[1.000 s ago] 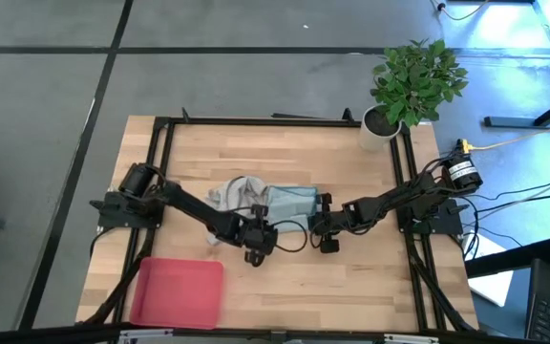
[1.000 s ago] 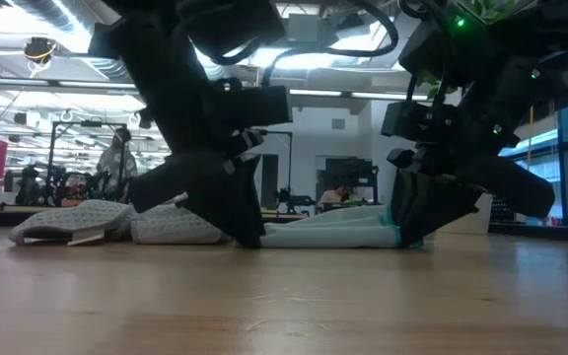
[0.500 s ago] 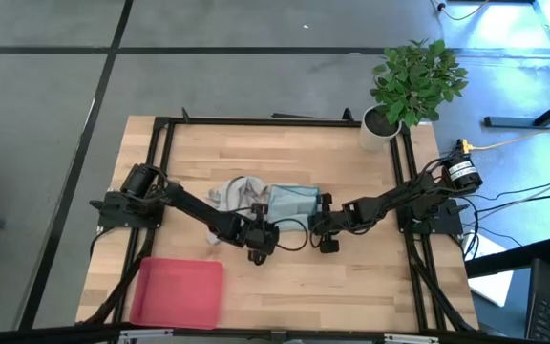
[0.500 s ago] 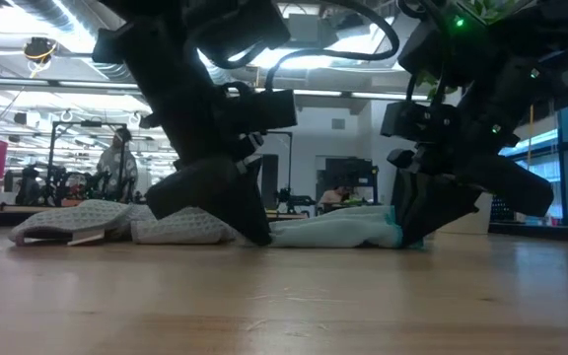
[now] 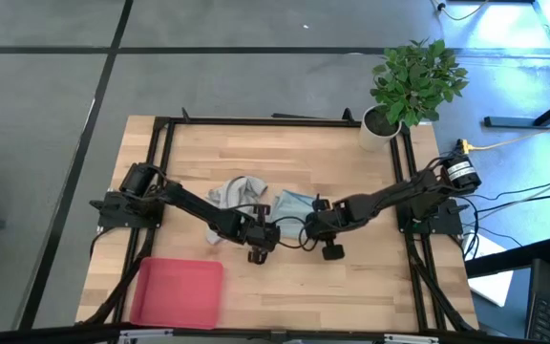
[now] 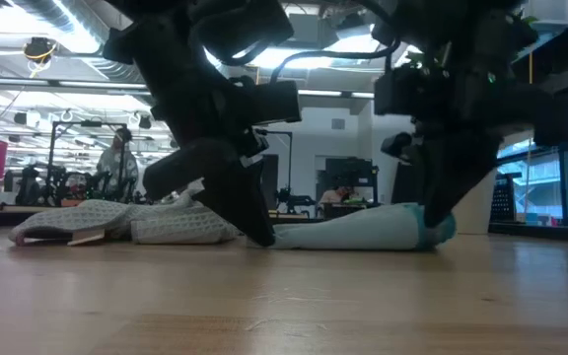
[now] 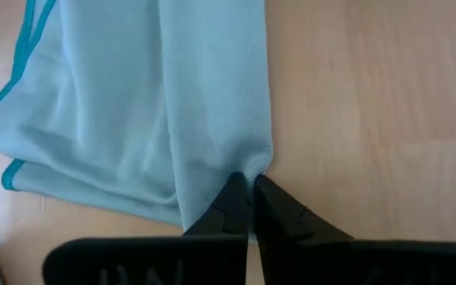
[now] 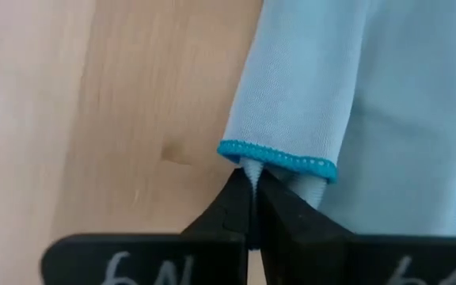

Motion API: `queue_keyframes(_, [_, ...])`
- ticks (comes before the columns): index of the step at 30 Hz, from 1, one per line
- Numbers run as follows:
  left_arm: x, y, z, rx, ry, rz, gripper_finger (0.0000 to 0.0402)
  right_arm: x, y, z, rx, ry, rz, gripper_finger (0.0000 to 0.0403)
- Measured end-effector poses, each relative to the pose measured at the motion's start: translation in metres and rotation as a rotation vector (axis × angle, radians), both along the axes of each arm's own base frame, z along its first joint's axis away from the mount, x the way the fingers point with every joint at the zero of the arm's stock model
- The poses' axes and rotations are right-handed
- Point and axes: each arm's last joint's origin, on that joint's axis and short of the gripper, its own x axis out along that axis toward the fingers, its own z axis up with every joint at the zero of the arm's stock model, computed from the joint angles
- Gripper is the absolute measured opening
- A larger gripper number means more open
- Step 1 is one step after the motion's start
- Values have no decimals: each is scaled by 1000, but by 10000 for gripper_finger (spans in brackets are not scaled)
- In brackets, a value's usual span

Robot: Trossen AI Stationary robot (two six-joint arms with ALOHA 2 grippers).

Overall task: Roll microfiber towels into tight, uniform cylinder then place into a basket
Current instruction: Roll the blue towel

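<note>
The pale blue-teal towel (image 5: 292,203) lies mid-table, partly rolled, a long low roll in the low view (image 6: 353,229). The light grey towel (image 5: 237,191) lies crumpled to its left, a small gap away from it, and also shows in the low view (image 6: 116,222). My left gripper (image 5: 261,232) is shut on the blue towel's left end. My right gripper (image 5: 315,222) is shut on its right end. The pink-red basket (image 5: 178,291) sits at the near left, apart from both grippers. My left gripper pinches a fold (image 7: 248,168) at the end of the blue towel's roll between its two fingertips. The fingers slant down from the left and meet the table there (image 6: 259,237). The towel lies on the table. My right gripper pinches the inner layers of the roll's right end (image 8: 252,168), just under the teal-hemmed outer layer (image 8: 275,158). The fingers point steeply down from above (image 6: 432,222). That end rests on the table.
A white pot with a green plant (image 5: 382,122) stands at the far right corner. A black frame (image 5: 256,121) runs along the table's edges. Bare wood lies near the front edge between the basket and the right side.
My right gripper has tipped more upright and risen a little. The blue towel has drawn narrower from above, and its right end has thickened into a rounder roll. My left gripper has closed on the towel's left end.
</note>
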Motion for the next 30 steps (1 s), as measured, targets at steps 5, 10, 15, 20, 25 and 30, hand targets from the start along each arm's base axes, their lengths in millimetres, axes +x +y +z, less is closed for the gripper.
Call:
queue_keyframes(5, [0,0,0,-13,2,-6,0,10,-5,15,25,-17,-8,8])
queue_keyframes(10, [1,-3,1,-76,-4,-34,0,12,-22,14,57,-3,-52,8])
queue_keyframes(15, [2,-5,2,-122,-1,-56,0,4,-29,3,104,49,-55,8])
queue_keyframes(20, [6,-8,10,-214,15,-129,0,-2,-28,-5,175,67,-33,8])
queue_keyframes(25, [19,-2,25,-305,55,-200,0,-3,-26,-8,230,67,-11,8])
queue_keyframes(30, [29,14,36,-373,57,-156,0,-5,-26,-9,226,85,2,8])
